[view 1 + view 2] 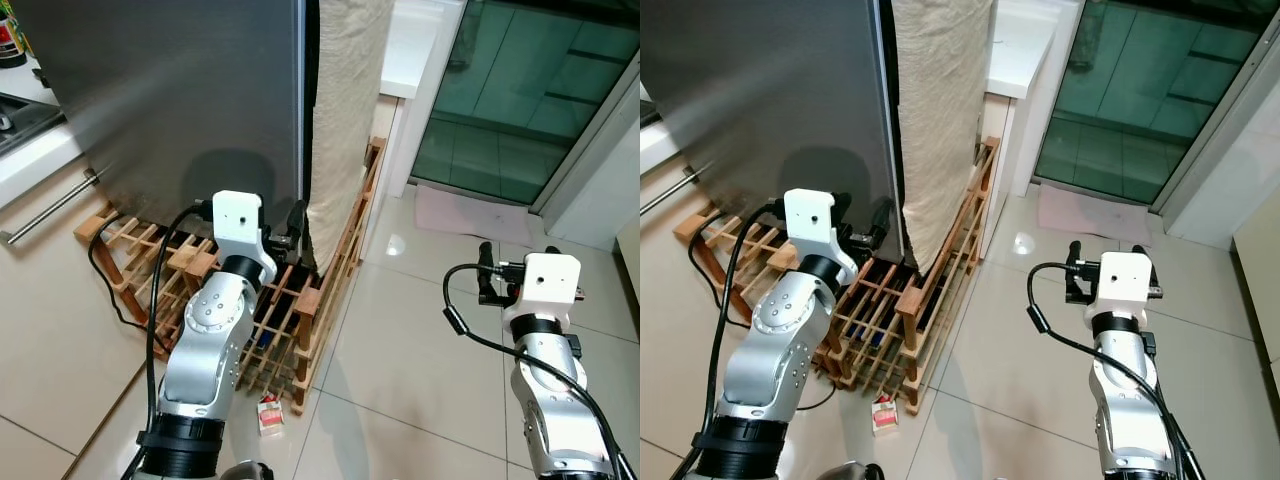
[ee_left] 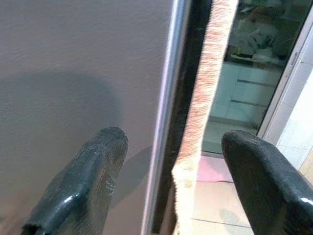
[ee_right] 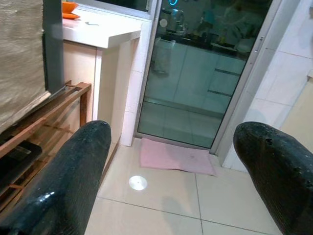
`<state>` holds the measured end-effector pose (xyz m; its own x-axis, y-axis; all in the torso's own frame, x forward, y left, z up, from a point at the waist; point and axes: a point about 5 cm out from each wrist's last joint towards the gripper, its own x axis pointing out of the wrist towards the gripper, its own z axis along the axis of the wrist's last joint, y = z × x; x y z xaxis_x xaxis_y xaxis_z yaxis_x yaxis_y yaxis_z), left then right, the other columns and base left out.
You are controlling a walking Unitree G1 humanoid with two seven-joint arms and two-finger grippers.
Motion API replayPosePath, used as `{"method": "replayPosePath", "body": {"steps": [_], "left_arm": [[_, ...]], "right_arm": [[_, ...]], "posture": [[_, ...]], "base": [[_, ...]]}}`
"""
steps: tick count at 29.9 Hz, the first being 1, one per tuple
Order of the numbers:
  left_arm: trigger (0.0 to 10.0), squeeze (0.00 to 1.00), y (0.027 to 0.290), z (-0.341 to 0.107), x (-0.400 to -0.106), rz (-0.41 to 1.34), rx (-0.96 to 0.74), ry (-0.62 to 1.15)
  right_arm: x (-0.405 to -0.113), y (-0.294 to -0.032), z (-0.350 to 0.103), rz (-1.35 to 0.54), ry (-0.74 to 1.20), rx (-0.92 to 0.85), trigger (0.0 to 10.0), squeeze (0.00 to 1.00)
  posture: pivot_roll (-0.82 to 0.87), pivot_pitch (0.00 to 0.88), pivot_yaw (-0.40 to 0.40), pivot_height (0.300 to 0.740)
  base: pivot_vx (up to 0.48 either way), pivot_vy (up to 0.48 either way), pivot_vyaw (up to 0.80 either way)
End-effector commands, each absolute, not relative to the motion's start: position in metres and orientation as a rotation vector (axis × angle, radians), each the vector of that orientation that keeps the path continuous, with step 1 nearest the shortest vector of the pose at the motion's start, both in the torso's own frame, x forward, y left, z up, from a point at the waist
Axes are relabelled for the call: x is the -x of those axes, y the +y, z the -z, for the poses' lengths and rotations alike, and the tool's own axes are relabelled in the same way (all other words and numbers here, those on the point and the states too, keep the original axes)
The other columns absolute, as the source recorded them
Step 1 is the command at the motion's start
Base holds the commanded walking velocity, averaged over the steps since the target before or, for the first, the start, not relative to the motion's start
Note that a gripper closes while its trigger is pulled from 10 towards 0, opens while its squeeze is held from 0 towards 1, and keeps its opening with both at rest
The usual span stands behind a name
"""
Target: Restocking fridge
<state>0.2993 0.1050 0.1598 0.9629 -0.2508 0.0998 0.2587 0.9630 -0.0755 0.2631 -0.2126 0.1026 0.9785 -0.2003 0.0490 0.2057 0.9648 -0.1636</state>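
The fridge (image 1: 170, 100) stands in front of me with its grey steel door closed; its right edge (image 2: 168, 98) runs straight down. A beige cloth (image 1: 345, 120) hangs just right of that edge. My left gripper (image 1: 290, 222) is raised low at the door's right edge, open, and in the left wrist view its fingers (image 2: 93, 171) sit one on each side of the edge and the cloth, holding nothing. My right gripper (image 1: 517, 256) is held up over the tiled floor to the right, open and empty, pointing toward the glass door (image 3: 195, 73).
A wooden slatted rack (image 1: 300, 310) lies at the fridge's foot, with a black cable (image 1: 110, 285) across it. A small red and white carton (image 1: 269, 413) lies on the floor beside the rack. A pink mat (image 1: 470, 215) lies before the glass door. A white counter (image 1: 410, 45) stands behind the cloth.
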Motion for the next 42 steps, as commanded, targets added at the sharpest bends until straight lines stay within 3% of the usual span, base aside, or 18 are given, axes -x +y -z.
{"method": "replayPosePath", "body": {"steps": [1, 13, 42], "left_arm": [[10.0, 0.0, 0.1, -0.169, -0.302, 0.26, 0.098, -0.117], [10.0, 0.0, 0.073, -0.17, -0.314, 0.323, 0.105, -0.099], [10.0, 0.0, 0.06, -0.164, -0.337, 0.309, 0.107, -0.047]], "right_arm": [[-0.265, -0.212, -0.107, 0.205, -0.045, 0.169, 10.0, 0.0], [-0.262, -0.212, -0.106, 0.211, -0.043, 0.174, 10.0, 0.0], [-0.261, -0.211, -0.106, 0.208, -0.043, 0.18, 10.0, 0.0]], "posture": [[-0.05, 0.0, -0.044, 0.74], [-0.08, 0.0, -0.033, 0.74], [-0.1, 0.0, -0.029, 0.74]], "base": [[0.0, 0.0, 0.0], [0.0, 0.0, 0.0], [0.0, 0.0, 0.0]]}}
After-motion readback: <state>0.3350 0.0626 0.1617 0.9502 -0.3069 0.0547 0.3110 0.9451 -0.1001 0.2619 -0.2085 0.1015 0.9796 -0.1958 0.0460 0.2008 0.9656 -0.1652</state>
